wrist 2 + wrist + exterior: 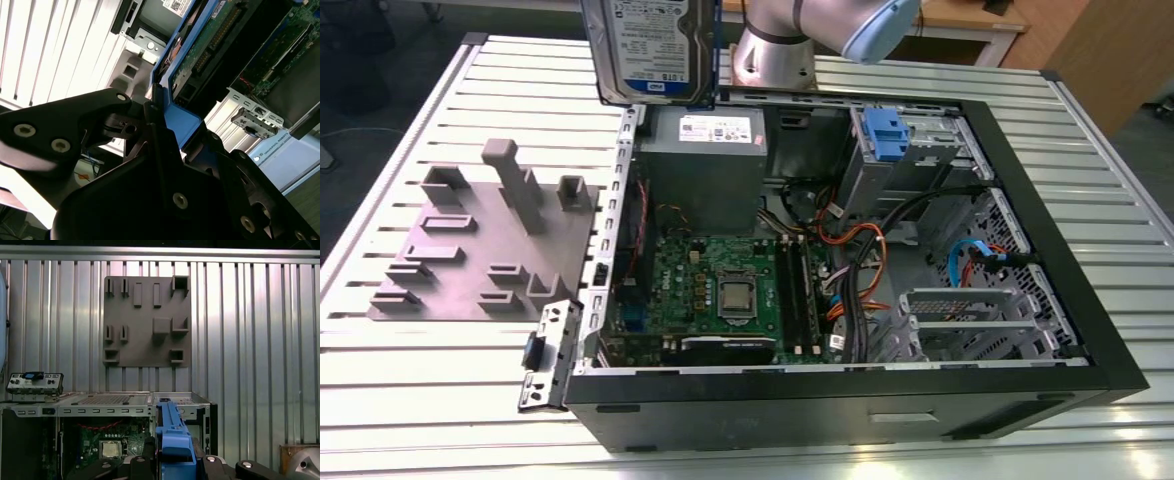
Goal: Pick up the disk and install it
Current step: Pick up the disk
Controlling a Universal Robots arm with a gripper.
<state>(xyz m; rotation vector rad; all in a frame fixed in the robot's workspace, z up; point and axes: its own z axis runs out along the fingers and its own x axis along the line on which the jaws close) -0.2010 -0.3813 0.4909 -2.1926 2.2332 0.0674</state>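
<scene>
The disk, a silver drive with a white and blue label in a blue carrier frame, hangs upright above the back left corner of the open computer case in the exterior view. My gripper is shut on the disk's blue carrier edge. The drive's green circuit-board side faces the second wrist camera. In the first wrist view the blue carrier stands edge-on between the black fingers, over the case's side wall.
Inside the case are a grey power supply box, a motherboard, cables and a bare blue bracket in the drive bay. A grey fixture plate with upright pegs lies on the slatted table, at the exterior view's left.
</scene>
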